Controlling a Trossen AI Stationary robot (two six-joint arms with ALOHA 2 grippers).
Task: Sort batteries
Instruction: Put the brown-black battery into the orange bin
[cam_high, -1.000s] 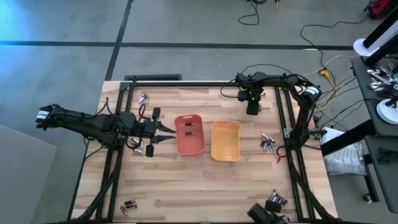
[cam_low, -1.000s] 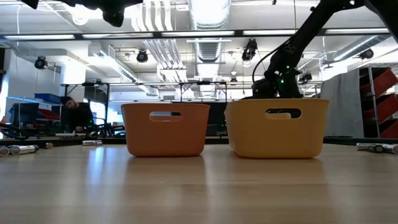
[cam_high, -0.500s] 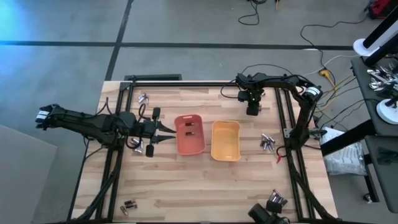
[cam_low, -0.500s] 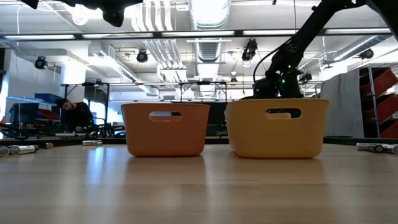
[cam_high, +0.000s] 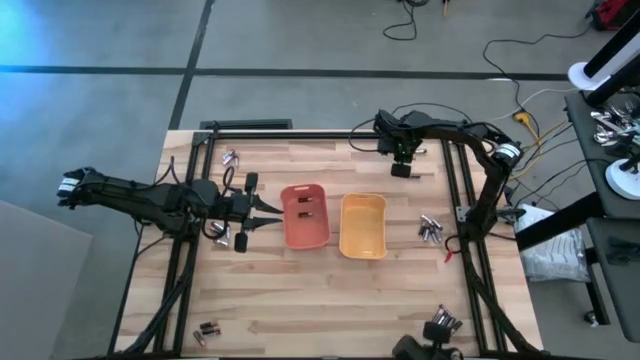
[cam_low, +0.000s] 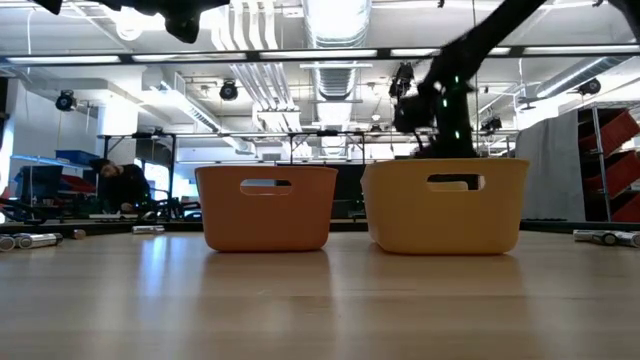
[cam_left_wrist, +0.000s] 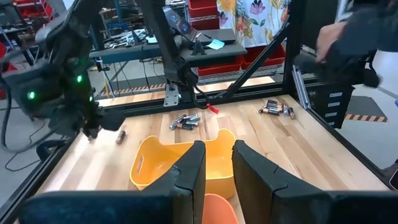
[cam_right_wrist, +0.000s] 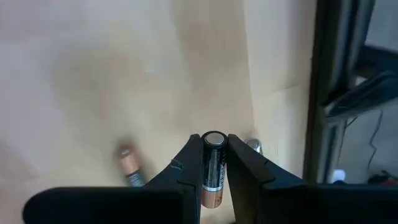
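My right gripper (cam_high: 402, 170) hangs over the table's far side, beyond the yellow tray (cam_high: 363, 226), and is shut on a dark battery with a coppery band (cam_right_wrist: 212, 167). Another battery (cam_right_wrist: 129, 167) lies on the wood below it. My left gripper (cam_high: 272, 212) waits open, level, just left of the orange tray (cam_high: 305, 215). Loose batteries lie in small heaps at the far left (cam_high: 230, 157), beside my left gripper (cam_high: 220, 232), right of the yellow tray (cam_high: 430, 228), and near the front edge (cam_high: 207, 330). My right gripper pinches the battery's long sides (cam_right_wrist: 212, 177) between its two fingers, coming from above and pointing down. The battery lies across the fingers, its dark end (cam_right_wrist: 213, 138) toward the wrist camera and its coppery end away from it. It hangs clear of the table.
The two trays stand side by side mid-table, orange left and yellow right. A black frame (cam_high: 455, 190) runs around the table's edges. More batteries (cam_high: 443, 322) lie at the near right corner. A person (cam_low: 120, 185) sits in the room beyond the table.
My right gripper has risen and moved a little toward the table's far edge, still shut, carrying the battery up clear of the wood.
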